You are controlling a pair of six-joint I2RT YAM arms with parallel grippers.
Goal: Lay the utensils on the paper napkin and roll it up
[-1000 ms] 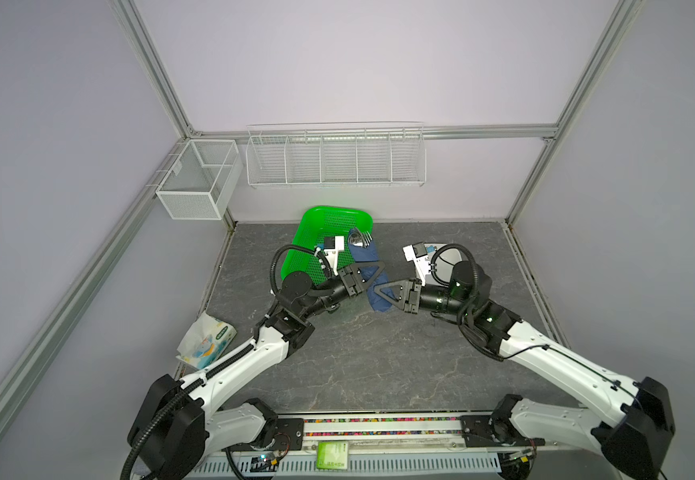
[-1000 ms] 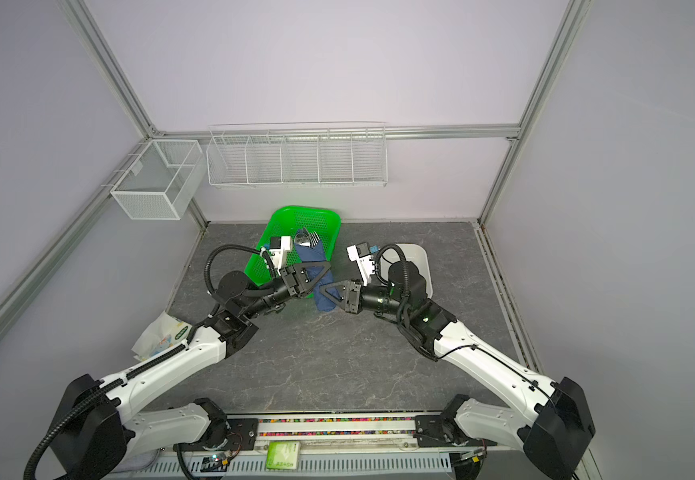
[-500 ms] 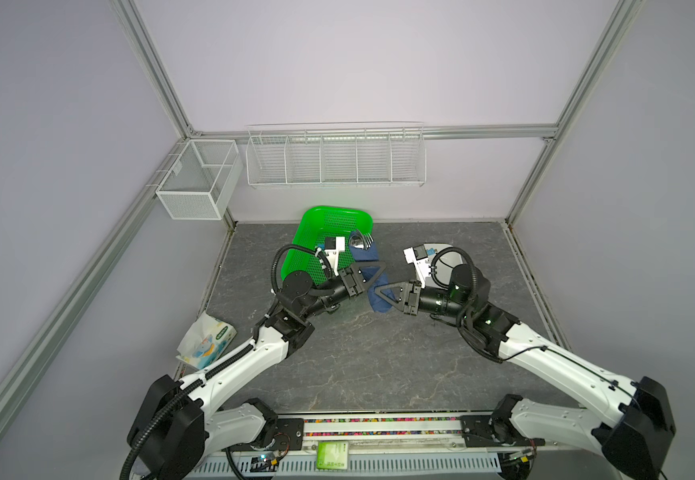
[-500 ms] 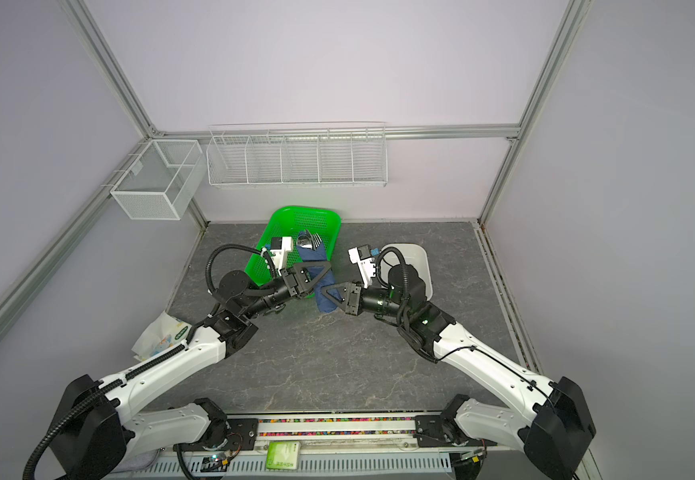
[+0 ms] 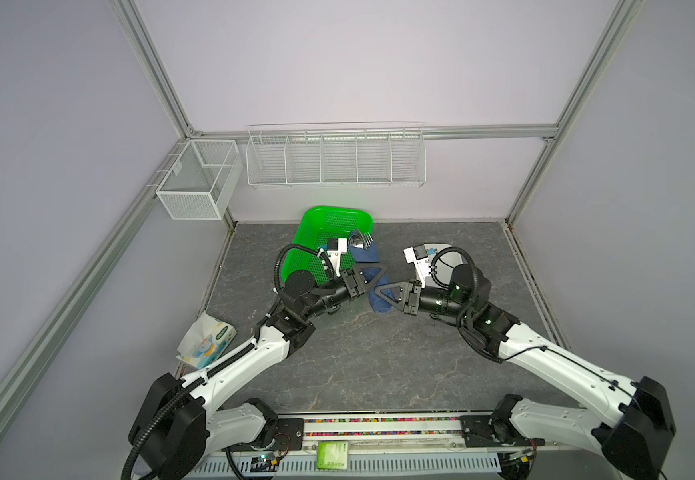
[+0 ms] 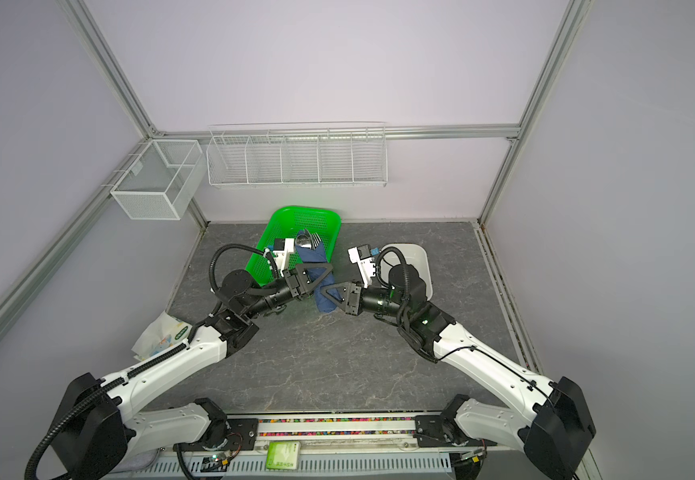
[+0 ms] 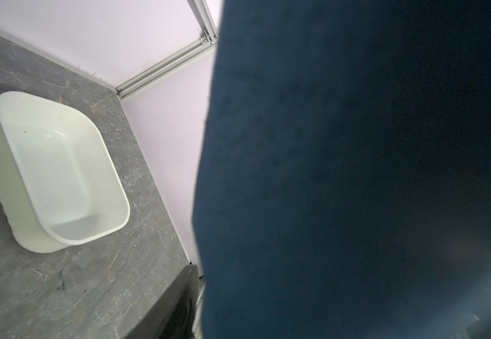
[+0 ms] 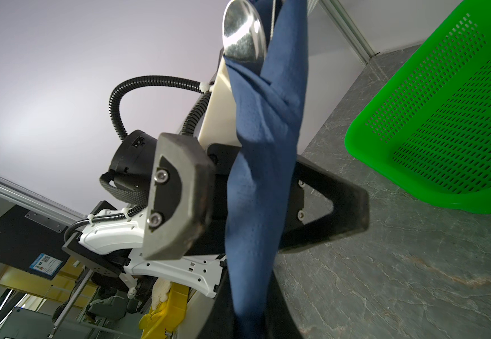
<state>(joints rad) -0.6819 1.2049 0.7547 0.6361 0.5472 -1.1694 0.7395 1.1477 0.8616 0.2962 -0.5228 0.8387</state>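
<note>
The paper napkin (image 5: 367, 261) is a narrow navy roll standing tilted above the table beside the green basket. The utensils (image 5: 360, 240) poke out of its upper end in both top views (image 6: 308, 240); the spoon bowl (image 8: 243, 32) shows in the right wrist view. My right gripper (image 5: 375, 291) is shut on the roll's lower part (image 8: 250, 317). My left gripper (image 5: 379, 274) is open, with its fingers (image 8: 179, 199) standing apart on either side of the roll's middle. In the left wrist view the napkin (image 7: 356, 176) fills most of the picture and hides one finger.
A green perforated basket (image 5: 329, 220) stands at the back, just behind the roll. A white tub (image 6: 416, 257) sits behind my right wrist. A printed tissue pack (image 5: 206, 343) lies at the left table edge. Two wire racks (image 5: 335, 156) hang on the walls.
My left gripper's jaws have opened off the roll. The right gripper still holds the roll.
</note>
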